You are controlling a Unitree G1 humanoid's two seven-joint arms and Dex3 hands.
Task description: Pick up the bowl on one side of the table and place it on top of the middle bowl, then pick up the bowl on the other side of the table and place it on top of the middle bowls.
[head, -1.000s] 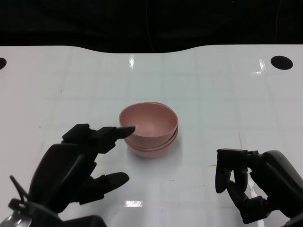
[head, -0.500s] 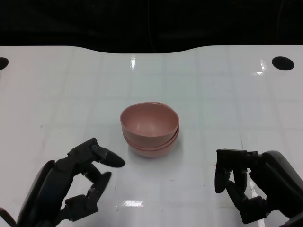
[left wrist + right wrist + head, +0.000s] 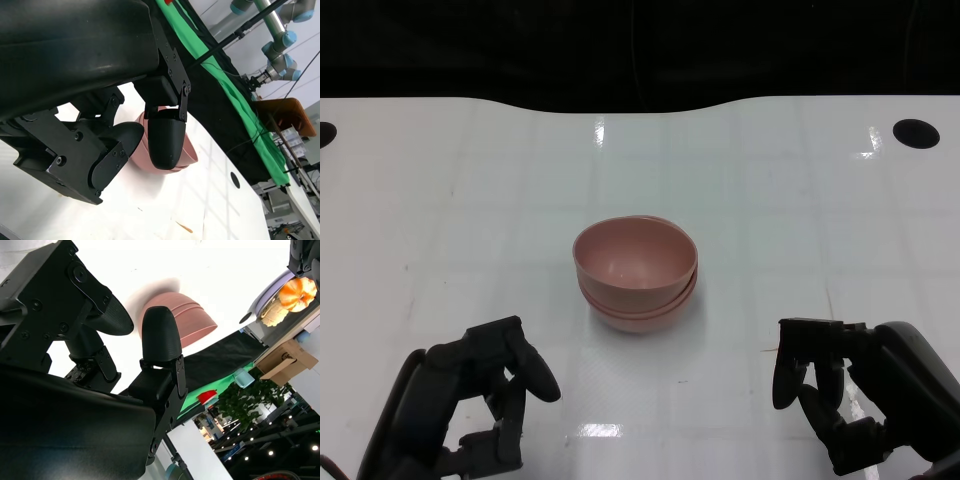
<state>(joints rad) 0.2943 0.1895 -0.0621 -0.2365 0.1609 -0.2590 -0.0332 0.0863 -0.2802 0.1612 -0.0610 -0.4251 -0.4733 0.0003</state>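
Note:
A stack of pink bowls point(image 3: 636, 272) stands at the middle of the white table point(image 3: 770, 190); the rims show three nested bowls. The stack also shows beyond the fingers in the left wrist view point(image 3: 189, 152) and the right wrist view point(image 3: 192, 320). My left hand point(image 3: 460, 405) is at the near left, well clear of the stack, its fingers curled in and holding nothing. My right hand point(image 3: 855, 395) rests at the near right, apart from the bowls, fingers bent with nothing in them.
Two dark round holes mark the table's far corners, one at the right point(image 3: 915, 131) and one at the left point(image 3: 324, 133). A black backdrop runs behind the far edge.
My left hand has drawn back from the bowl stack toward the near edge and its fingers have curled in. The right hand and the bowls have not moved.

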